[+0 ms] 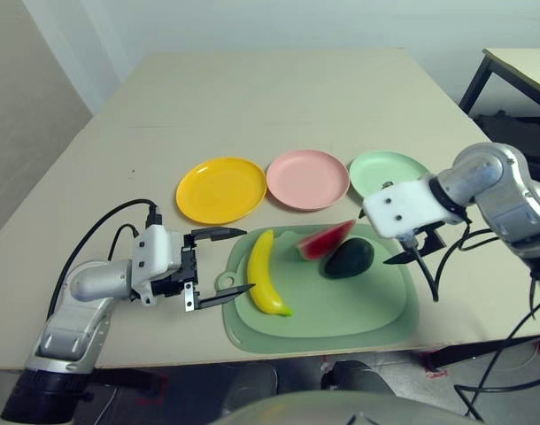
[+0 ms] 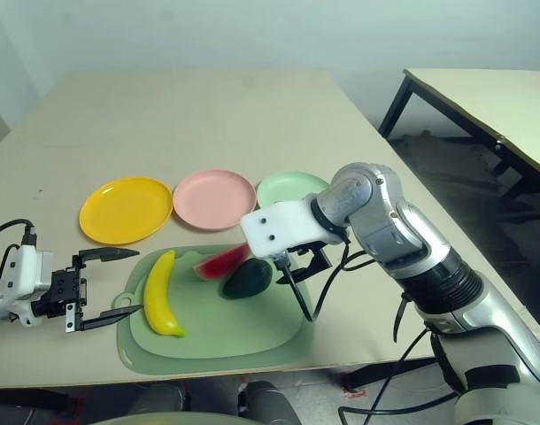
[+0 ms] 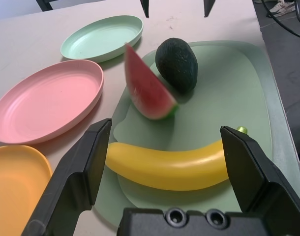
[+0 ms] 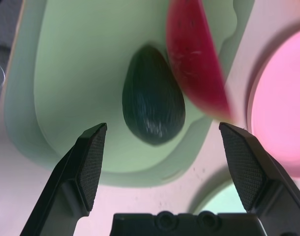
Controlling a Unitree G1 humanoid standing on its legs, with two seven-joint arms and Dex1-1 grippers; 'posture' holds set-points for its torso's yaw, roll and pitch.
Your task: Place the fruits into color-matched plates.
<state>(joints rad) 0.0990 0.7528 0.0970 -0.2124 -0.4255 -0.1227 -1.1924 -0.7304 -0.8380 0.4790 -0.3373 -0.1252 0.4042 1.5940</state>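
Observation:
All the fruits lie on a pale green cutting mat (image 1: 376, 310): a yellow banana (image 1: 266, 273) at its left, a red watermelon wedge (image 1: 326, 239) in the middle and a dark green avocado (image 1: 348, 258) beside it. Behind the mat stand a yellow plate (image 1: 220, 189), a pink plate (image 1: 307, 179) and a mint green plate (image 1: 385, 173). My left gripper (image 1: 249, 258) is open at the mat's left edge, pointing at the banana (image 3: 169, 164). My right gripper (image 4: 162, 130) is open just right of the avocado (image 4: 153, 103), holding nothing.
Black cables hang from both forearms, one trailing over the mat's right edge (image 1: 425, 274). A second table (image 2: 482, 97) stands off to the right. The table's front edge runs just below the mat.

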